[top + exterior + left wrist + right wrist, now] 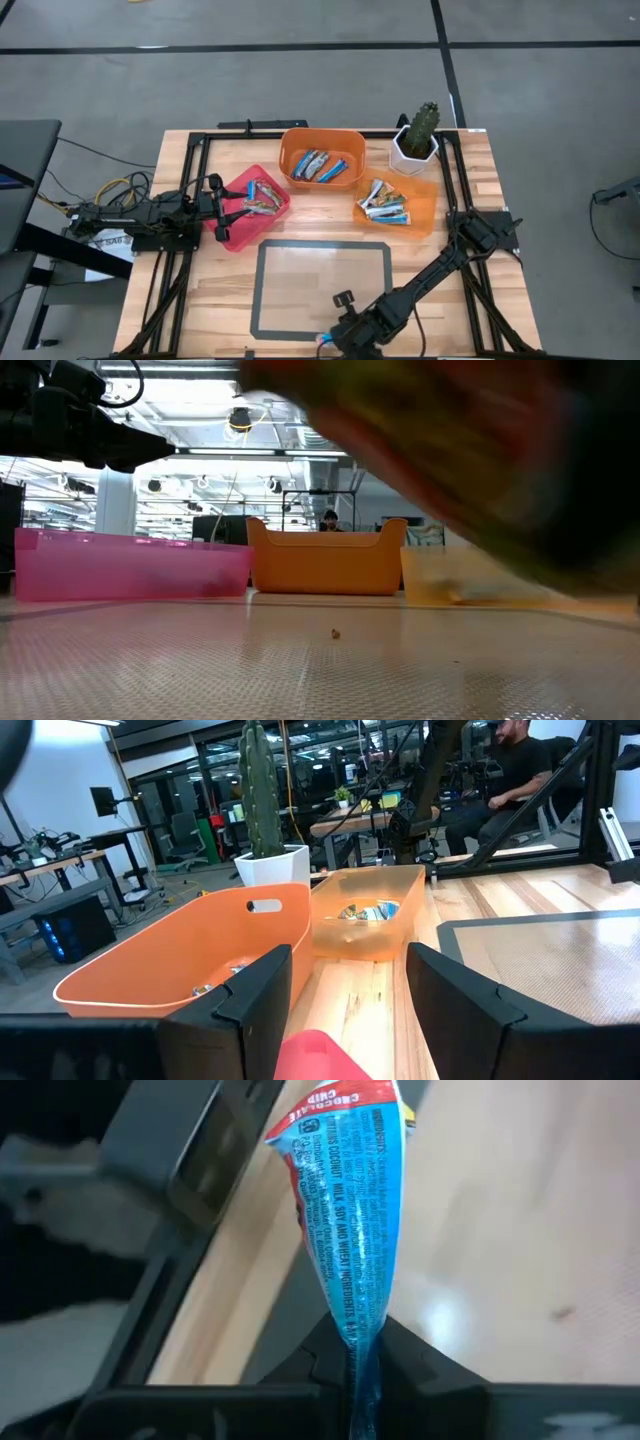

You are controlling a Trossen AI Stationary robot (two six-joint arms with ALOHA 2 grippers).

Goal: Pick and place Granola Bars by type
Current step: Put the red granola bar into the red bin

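My right gripper (330,340) is at the table's near edge, just beyond the black-framed mat (322,288), and is shut on a blue-and-red granola bar (350,1200). My left gripper (345,1010) stands open and level over the left side of the pink bin (250,205), with nothing between its fingers. More granola bars lie in the pink bin, in the orange bin (322,158) and in the amber bin (400,203). In the low view a blurred mass (480,450) close to the camera hides the upper right. My right gripper pinches the bar's flat, crimped end seam (358,1335) between its two fingers. The fingers slant down toward the table's near edge and lie along the bar. The rest of the bar reaches out beyond the fingertips; whether its far end (340,1100) touches the wood does not show.
A potted cactus (417,135) stands at the far right beside the orange bin. Black frame rails (195,170) run along the table's edges. A person sits in the room behind the table (520,760). A small crumb (335,633) lies on the mat.
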